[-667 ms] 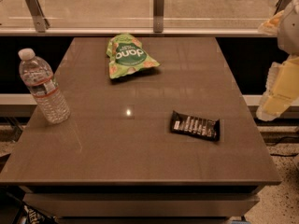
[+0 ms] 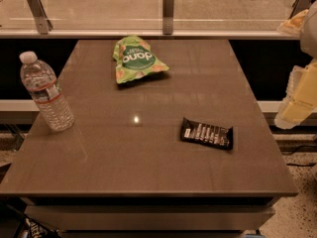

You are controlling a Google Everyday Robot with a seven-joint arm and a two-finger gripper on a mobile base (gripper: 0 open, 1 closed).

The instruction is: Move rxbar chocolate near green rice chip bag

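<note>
One gripper (image 2: 295, 108) right of rxbar chocolate (image 2: 206, 133)

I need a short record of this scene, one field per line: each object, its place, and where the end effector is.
table: brown flat top
chocolate bar: black wrapper, lying flat, front right of table
chip bag: light green, lying at back, left of centre
water bottle: clear, upright, near left edge
end effector: right edge of view, beside the table, away from the objects
task state: chocolate bar lies apart from chip bag
</note>
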